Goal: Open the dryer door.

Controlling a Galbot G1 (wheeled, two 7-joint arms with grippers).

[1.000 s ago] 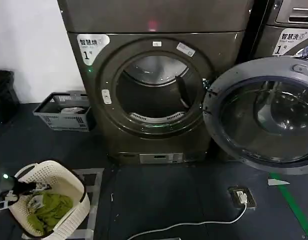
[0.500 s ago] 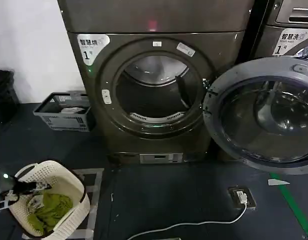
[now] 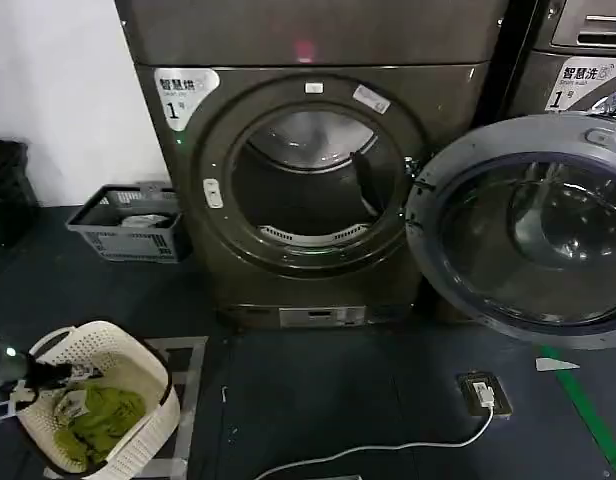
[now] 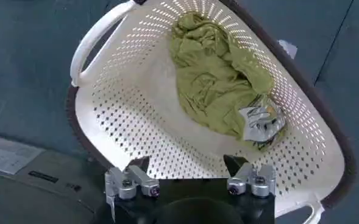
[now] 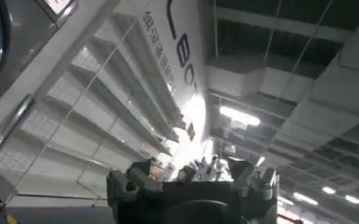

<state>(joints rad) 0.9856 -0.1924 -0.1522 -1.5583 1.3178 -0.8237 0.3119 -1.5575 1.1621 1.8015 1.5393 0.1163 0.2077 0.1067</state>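
The dryer door is hanging wide open, grey rim framing dark domed glass; the left gripper is hovering, fingers wide, over a basket; right gripper fingers untellable.

The dryer door hangs swung out to the right of the dryer, in front of the twin machine. On the floor, a crate sits left of the dryer by the wall. The laundry basket stands at the front left, clothes inside it, the left gripper above it. A floor socket lies front right.
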